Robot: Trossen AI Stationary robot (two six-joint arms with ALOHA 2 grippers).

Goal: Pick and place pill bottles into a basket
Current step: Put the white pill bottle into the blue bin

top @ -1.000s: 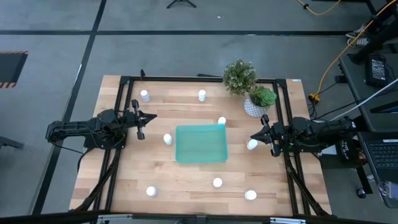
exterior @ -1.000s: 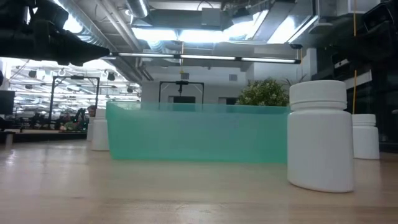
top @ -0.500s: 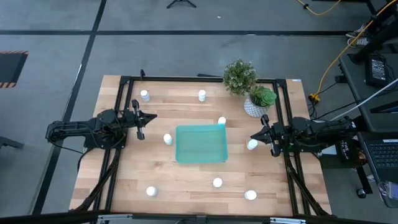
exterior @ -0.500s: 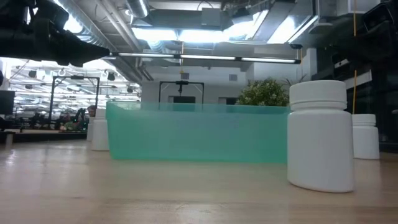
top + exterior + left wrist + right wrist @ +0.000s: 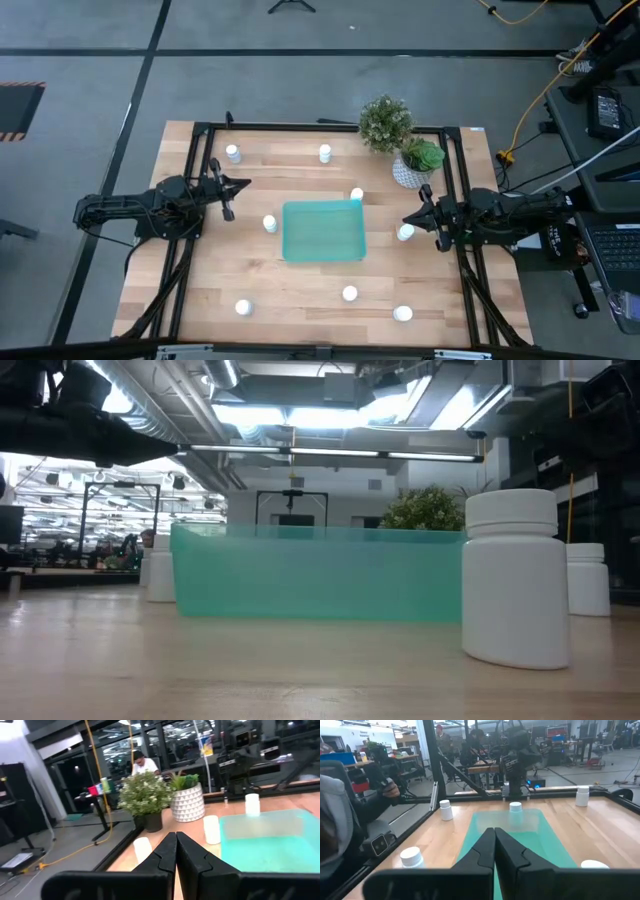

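Observation:
The teal basket sits at the middle of the wooden table. Several white pill bottles stand upright on their bases around it, among them one at its far right corner, one on its left and one in front of it. The low view shows a near bottle beside the basket. My left gripper hovers shut at the table's left edge, pointing level toward the basket. At the right edge my right gripper hovers shut, next to a bottle.
Two potted plants stand at the far right corner. Black frame rails run along the table's left and right sides. People show beyond the table in the wrist views.
My left gripper has turned a little at the wrist while staying in place and shut. Nothing else has moved.

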